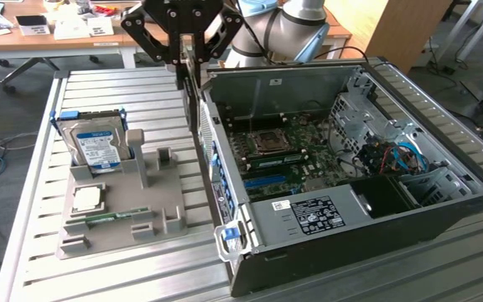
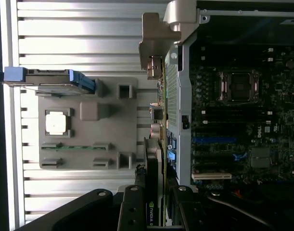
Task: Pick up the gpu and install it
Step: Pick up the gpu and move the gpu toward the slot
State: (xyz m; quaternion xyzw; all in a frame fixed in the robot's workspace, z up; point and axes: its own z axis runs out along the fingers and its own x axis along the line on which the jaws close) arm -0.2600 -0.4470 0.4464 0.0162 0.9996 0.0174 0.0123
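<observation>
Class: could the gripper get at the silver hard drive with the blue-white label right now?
Probably not to grasp it: the gripper is shut on the thin green gpu card, so its jaws are taken, though the silver hard drive stands uncovered.

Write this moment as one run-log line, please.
end effector: shut on gpu | gpu: in air, edge-on, beside case wall | install: not yet done

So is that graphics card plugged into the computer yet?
Not in: the gripper holds the card on edge, just outside the open computer case.
</observation>
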